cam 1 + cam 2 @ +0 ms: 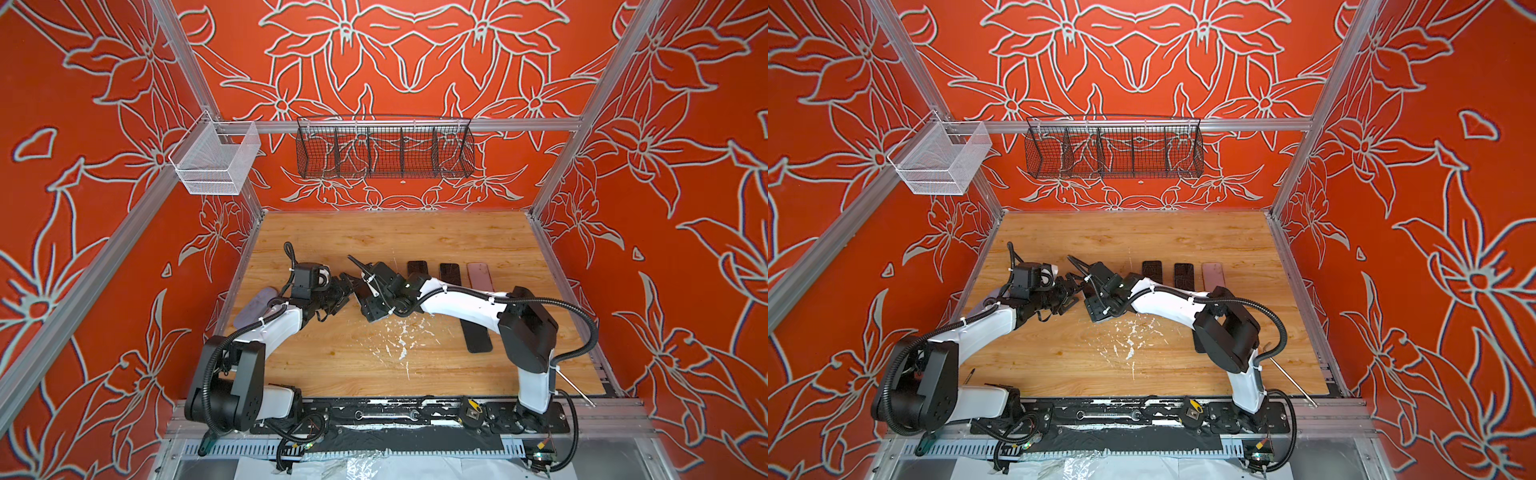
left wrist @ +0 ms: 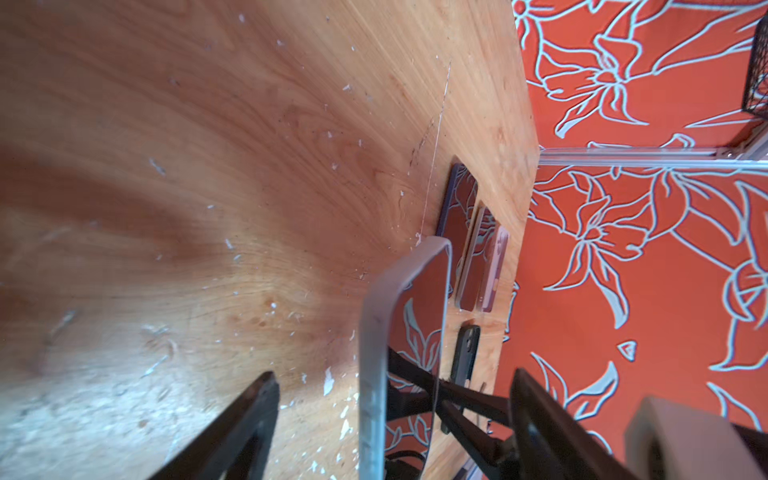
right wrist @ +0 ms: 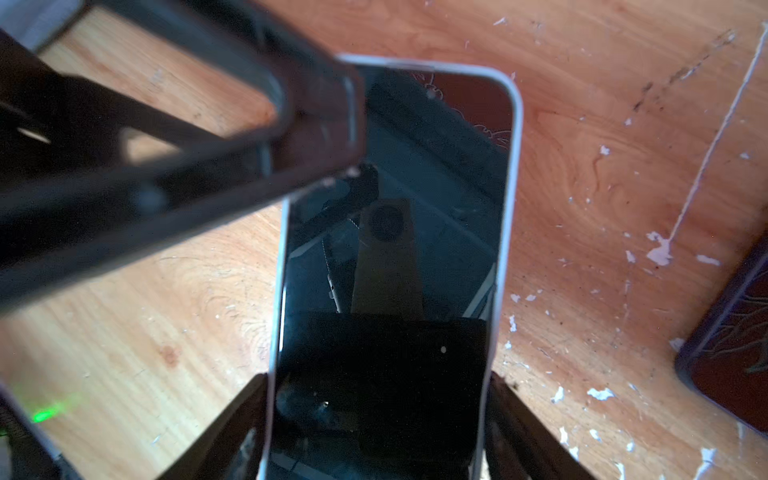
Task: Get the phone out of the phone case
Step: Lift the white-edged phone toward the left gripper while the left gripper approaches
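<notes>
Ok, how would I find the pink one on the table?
Look at the wooden table, behind the right arm, where three flat phone-shaped things lie side by side in a row. The pink one is at the end nearest the right wall. The middle one and the left one are both dark, so only it is pink.

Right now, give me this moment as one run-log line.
right gripper: shut on cased phone | left gripper: open, jaws straddling its free end | extraction: not yet done
</notes>
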Motion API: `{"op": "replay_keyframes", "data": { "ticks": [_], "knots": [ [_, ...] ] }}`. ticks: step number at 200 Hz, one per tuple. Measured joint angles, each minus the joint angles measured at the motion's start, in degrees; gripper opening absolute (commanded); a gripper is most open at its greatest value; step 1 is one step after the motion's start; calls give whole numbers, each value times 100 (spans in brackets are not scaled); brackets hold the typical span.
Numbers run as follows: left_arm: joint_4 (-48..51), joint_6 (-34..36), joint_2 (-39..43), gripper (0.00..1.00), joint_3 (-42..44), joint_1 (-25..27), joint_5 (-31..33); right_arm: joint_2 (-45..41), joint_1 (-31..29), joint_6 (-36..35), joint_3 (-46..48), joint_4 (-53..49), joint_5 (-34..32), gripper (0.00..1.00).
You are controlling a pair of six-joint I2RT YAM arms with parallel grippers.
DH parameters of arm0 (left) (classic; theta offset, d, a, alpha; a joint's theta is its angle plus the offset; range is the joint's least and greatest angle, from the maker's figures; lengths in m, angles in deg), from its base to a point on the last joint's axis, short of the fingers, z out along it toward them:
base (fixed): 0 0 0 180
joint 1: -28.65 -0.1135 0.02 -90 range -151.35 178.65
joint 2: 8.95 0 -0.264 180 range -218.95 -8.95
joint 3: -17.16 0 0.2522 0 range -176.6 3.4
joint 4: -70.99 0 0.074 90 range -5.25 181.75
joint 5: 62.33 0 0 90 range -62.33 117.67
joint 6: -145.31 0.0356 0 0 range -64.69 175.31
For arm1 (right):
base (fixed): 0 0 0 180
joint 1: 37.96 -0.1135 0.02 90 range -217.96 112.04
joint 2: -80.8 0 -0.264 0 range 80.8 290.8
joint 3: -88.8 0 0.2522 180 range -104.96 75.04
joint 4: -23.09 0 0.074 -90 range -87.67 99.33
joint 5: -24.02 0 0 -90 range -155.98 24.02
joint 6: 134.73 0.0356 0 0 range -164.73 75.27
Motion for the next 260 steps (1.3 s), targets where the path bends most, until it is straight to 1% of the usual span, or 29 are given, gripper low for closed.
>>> {"op": "replay_keyframes", "data": {
  "ticks": [12,29,46,71,111,149,169,182,205,235,260],
  "knots": [
    [-153,-17,-2,72,17,39,-24,-61,35,46,2,52,85,58],
    [-378,-72,-20,58,39,94,-66,-125,81,92,9,118,229,58],
    [-767,-192,-42,49,166,140,-105,-149,131,120,15,166,317,58],
    [-1252,-459,-142,39,387,184,-166,-153,181,173,52,229,426,58],
    [-1770,-750,-374,26,415,243,-234,-155,227,240,129,254,551,58],
    [-1961,-844,-446,7,437,251,-229,-219,271,339,166,304,638,58],
    [-2127,-848,-450,0,444,251,-291,-282,337,411,190,319,723,58],
    [-2184,-852,-457,0,444,251,-308,-293,339,417,192,328,745,60],
    [-2253,-861,-494,0,444,251,-339,-304,339,428,192,323,741,76],
    [-2369,-927,-560,0,365,262,-452,-428,332,378,275,328,645,87],
    [-2413,-999,-680,0,162,291,-507,-811,319,299,485,407,483,96]
  ]
}}
